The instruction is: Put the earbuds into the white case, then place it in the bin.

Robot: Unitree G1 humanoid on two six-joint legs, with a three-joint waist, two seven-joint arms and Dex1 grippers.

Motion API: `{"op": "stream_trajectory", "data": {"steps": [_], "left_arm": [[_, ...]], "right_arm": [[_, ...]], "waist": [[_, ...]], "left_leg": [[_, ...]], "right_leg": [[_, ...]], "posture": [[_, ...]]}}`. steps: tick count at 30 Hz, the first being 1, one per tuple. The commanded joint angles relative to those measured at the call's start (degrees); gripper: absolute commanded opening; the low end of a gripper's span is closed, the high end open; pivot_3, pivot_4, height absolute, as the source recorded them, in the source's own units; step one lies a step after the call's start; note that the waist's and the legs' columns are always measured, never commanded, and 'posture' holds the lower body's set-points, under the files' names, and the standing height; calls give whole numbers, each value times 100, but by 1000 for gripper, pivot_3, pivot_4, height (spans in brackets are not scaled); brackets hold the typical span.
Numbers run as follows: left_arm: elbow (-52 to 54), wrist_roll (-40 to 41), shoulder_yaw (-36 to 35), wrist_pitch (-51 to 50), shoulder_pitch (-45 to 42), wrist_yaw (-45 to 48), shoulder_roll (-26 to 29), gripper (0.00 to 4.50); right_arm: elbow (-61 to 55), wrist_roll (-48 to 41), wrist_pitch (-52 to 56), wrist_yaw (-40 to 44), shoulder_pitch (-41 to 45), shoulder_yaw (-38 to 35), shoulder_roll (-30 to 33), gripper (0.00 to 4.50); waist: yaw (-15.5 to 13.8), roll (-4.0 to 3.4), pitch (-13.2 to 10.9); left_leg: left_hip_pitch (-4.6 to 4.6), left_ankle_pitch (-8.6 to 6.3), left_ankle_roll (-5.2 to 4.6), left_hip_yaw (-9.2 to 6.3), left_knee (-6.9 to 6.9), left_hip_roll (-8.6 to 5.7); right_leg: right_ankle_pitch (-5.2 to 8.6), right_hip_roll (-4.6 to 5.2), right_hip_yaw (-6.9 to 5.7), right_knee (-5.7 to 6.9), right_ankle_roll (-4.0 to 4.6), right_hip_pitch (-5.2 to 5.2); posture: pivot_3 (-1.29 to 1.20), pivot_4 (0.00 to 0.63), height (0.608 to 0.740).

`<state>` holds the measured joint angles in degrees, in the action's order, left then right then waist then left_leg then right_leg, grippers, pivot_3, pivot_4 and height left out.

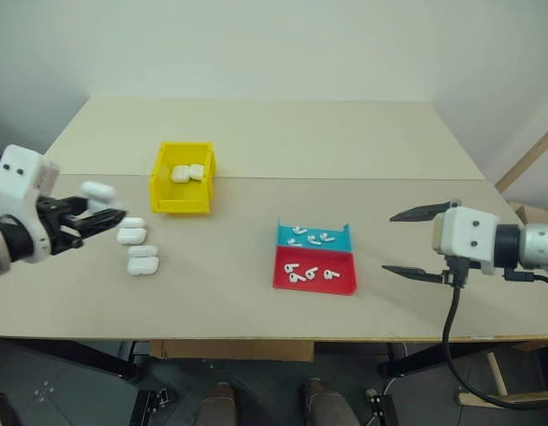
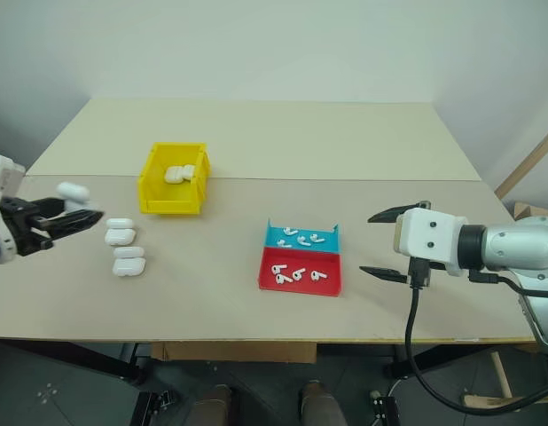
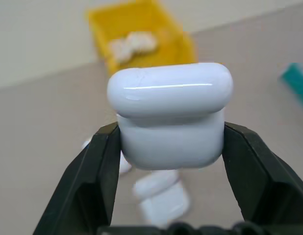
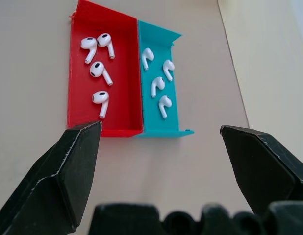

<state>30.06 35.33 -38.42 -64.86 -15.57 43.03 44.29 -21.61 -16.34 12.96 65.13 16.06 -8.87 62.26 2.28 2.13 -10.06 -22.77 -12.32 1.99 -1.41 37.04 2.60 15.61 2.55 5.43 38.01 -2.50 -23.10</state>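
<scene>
since the case (image 3: 169, 117) is pinched only by its lower body in the left gripper (image 1: 95, 216), held off the table left of the bin (image 1: 183, 177), it could be dropped; the right gripper (image 1: 418, 241) is spread wide near the earbuds (image 4: 99, 71).

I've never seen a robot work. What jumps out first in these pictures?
The bright yellow bin at the table's left, with white cases inside. In the middle, a red tray and a blue tray side by side, holding tiny white earbuds. The left tool is shut on a glossy white case; the right tool hangs open.
</scene>
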Motion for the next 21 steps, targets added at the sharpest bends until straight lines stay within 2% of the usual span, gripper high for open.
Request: {"op": "stream_trajectory", "data": {"steps": [1,4,9,14,21], "left_arm": [[473,179,114,1704,532,653,-575,2799],[193,225,647,2690,692,1119,-1021,2799],[-701,329,1437,3836,459,2064,-1301,2799],[-1362,146,1947,4971,235,2231,-1789,2799],[-2172,233,2402,5968,269,3040,-2101,2799]], "right_arm": [[-354,5,290,-6,207,68,214,4500],[-624,-93,760,111,424,248,455,4500],[-977,-229,1206,313,1009,722,541,4500],[-1238,-183,1784,432,1609,1320,469,4500],[-1375,185,3485,503,3056,2812,138,4500]], "waist": [[7,8,0],[0,7,0],[4,4,2],[6,4,3],[31,0,5]], "left_leg": [[-2,0,0,-2,0,2],[-3,0,0,-2,0,0],[14,0,0,1,2,0],[2,0,-1,0,2,0],[0,0,-1,-2,3,2]], "right_leg": [[0,-2,-1,2,1,-2],[-2,-1,1,-1,3,-5],[-3,-3,2,-1,2,10],[-2,-3,2,-8,1,3],[-3,-5,0,-1,3,-7]], "posture": [[0,150,740],[0,150,740],[0,150,740],[0,150,740],[0,150,740]]}}
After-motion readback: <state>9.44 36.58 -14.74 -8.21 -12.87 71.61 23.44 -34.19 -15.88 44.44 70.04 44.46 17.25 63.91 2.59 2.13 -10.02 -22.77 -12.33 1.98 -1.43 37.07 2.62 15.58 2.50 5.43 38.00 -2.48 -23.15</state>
